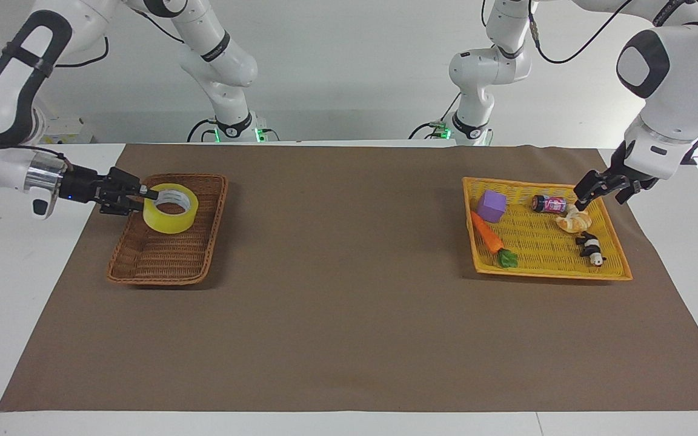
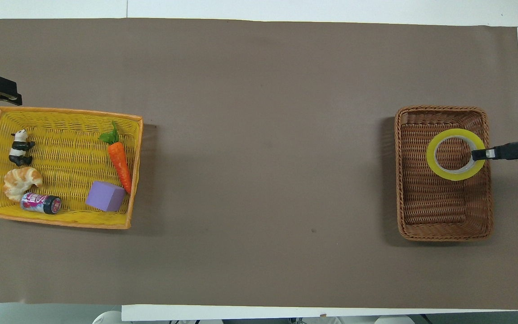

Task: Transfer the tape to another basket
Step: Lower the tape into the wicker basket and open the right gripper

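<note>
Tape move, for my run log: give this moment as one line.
tape: held over brown basket | right gripper: shut on tape | left gripper: open, over yellow tray
</note>
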{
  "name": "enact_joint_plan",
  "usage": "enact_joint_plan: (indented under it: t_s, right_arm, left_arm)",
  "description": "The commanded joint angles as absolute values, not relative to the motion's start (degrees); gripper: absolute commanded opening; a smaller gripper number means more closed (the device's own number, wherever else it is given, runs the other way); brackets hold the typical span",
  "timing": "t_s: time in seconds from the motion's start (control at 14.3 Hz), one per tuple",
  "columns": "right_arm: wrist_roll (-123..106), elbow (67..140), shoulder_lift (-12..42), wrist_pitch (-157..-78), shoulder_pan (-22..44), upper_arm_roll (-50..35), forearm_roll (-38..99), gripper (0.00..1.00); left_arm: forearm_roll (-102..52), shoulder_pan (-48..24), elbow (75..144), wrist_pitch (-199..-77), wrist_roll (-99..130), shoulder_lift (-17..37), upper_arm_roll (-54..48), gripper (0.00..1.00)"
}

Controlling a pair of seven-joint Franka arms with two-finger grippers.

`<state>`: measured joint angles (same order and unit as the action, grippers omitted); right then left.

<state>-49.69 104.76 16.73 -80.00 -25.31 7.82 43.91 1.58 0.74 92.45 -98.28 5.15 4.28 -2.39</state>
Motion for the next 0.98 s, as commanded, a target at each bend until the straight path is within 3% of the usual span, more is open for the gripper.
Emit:
enact_joint_plan:
  t_s: [0.0, 0.49, 0.91]
  right_arm:
    - [-50.80, 103.44, 18.98, -78.84, -25.23, 6.68, 42.54, 0.00]
    - [-54.32, 108.28, 19.86, -82.18, -24.52, 6.77, 40.97, 0.00]
    - [-54.49, 110.56, 19.34, -83.84, -24.52, 6.77, 38.94, 0.00]
  left_arm:
    - [2.64, 1.76, 93.16, -97.38, 4.57, 3.16, -2.90, 1.00]
    - [2.20, -0.08, 92.82, -87.40, 4.04, -0.70, -4.31, 1.00]
    - [0.09, 0.17, 89.04, -79.72, 4.13, -0.70, -6.06, 1.00]
